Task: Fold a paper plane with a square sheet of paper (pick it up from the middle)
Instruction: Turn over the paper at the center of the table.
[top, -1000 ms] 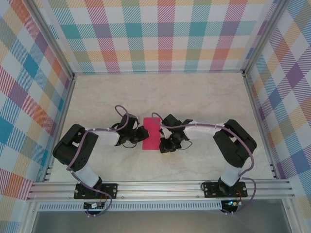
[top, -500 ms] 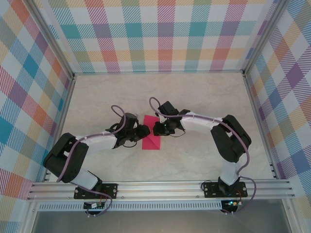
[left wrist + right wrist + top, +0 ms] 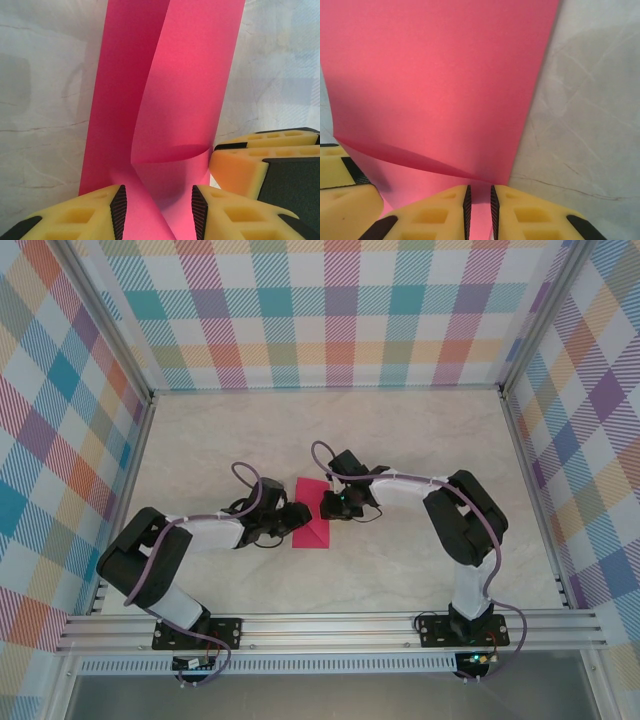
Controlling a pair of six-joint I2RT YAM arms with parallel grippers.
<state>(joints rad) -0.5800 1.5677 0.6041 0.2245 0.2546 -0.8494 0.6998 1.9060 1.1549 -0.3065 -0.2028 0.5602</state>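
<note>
A second ago the left claw (image 3: 159,202) was clamped. Now its yellow jaws stand apart with the pink paper (image 3: 190,75) running loose between them, so it has let go. The paper lies in the middle of the table (image 3: 400,440), between the two claws. It is no longer a flat strip, as one flap curls up off the layer beneath. The right claw (image 3: 480,192) has moved from the paper's near corner to its far right edge, and its jaws are pinched almost together on the paper there. To me that looks like a hand-over, leaving the right one to draw a slanted fold across. I cannot tell whether any crease is pressed in or the flap is only bent. The paper's near end is in plain view, and from above the claws cover its side edges.
</note>
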